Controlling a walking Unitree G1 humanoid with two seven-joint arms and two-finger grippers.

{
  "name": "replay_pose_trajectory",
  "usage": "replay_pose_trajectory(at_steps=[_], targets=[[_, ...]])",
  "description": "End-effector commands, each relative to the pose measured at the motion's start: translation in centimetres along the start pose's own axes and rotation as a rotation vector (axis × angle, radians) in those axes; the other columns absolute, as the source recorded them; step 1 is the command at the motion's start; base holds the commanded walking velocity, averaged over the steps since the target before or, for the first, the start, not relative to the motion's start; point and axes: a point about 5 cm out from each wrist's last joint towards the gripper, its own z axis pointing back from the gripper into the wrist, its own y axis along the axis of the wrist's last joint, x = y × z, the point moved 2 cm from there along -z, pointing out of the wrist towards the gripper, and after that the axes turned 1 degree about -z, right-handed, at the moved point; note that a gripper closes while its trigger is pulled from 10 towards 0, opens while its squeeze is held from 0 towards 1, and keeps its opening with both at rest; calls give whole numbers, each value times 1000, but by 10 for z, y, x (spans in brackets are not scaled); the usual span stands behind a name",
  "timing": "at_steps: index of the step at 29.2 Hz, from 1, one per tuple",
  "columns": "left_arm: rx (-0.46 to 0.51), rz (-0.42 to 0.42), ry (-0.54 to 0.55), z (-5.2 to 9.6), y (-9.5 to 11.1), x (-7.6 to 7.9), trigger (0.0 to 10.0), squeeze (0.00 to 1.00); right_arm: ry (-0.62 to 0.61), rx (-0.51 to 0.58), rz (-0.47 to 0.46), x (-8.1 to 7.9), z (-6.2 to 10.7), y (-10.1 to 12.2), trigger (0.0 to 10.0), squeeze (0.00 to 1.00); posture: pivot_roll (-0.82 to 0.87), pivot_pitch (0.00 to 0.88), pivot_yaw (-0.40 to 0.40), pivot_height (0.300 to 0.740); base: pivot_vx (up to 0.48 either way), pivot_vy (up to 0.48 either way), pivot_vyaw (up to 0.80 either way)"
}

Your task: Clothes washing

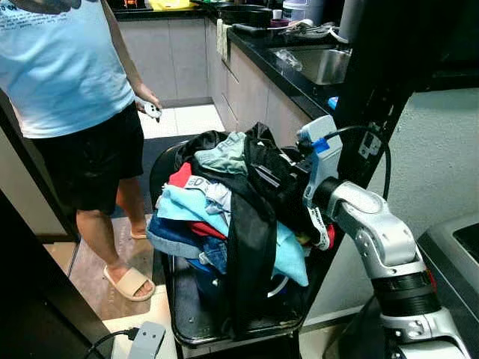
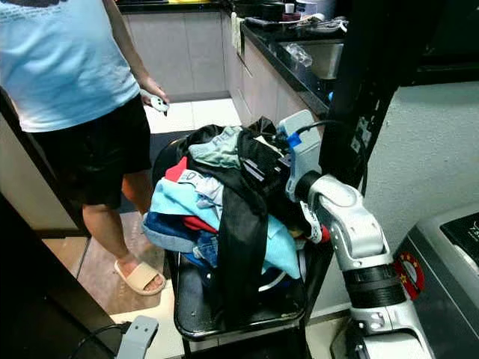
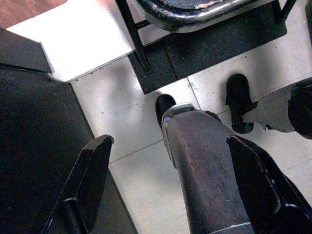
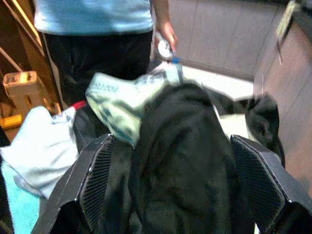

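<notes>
Reading no clear labels; faint print on pale green garment (image 1: pixel 221 158), illegible to me. One clothes pile (image 1: pixel 224 213) heaped on one black chair (image 1: pixel 187 318), frame centre. My right gripper (image 4: pixel 170 195) at pile top, fingers spread around black garment (image 4: pixel 187 161). Left gripper (image 3: pixel 170 185) spread wide over tiled floor (image 3: pixel 131 131), lower down. One person (image 1: pixel 71 90) upper left, holding one small white controller (image 1: pixel 152 110).

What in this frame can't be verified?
- Right gripper: the right wrist view shows its fingers spread around a black garment, contact unclear.
- Laundry pile: lower items are buried.
- Object in the person's hand: too small to identify.
- Left gripper: hangs open over the floor.
</notes>
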Motion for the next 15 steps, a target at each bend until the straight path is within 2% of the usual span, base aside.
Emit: replay_pose_trajectory(at_steps=[1, 2, 5, 6, 7, 8, 9, 10, 15], targets=[[-29, -7, 1, 1, -8, -1, 10000, 0, -43, -49, -29, 7, 2, -8, 10000, 0, 50, 23, -14, 740, 0, 0, 0], [-29, -7, 0, 2, -8, -1, 10000, 0, -89, -96, -29, 13, 2, -15, 10000, 0, 51, 23, -13, 740, 0, 0, 0], [-29, -6, 0, 2, -8, -1, 10000, 0, -129, -137, -16, 18, 3, -21, 10000, 0, 51, 24, -13, 740, 0, 0, 0], [-29, -5, 0, 2, -8, -1, 10000, 0, -157, -166, -9, 22, 4, -25, 9216, 0, 49, 24, -11, 740, 0, 0, 0], [-29, -5, 0, 2, -8, -1, 10000, 0, -157, -166, -9, 22, 4, -25, 9216, 0, 49, 24, -11, 740, 0, 0, 0], [-30, -6, -2, 2, -9, -1, 10000, 0, -178, -183, -5, 24, 5, -28, 5725, 0, 48, 23, -12, 740, 0, 0, 0], [-31, -9, -3, 2, -9, -1, 10000, 0, -192, -191, -6, 26, 6, -29, 4392, 0, 47, 23, -12, 740, 0, 0, 0], [-32, -12, -4, 2, -9, 0, 10000, 0, -199, -192, -15, 26, 6, -29, 0, 0, 47, 23, -12, 740, 0, 0, 0], [-33, -18, -6, 2, -9, 0, 10000, 0, -199, -188, -32, 26, 7, -27, 0, 0, 45, 19, -15, 740, 0, 0, 0]])
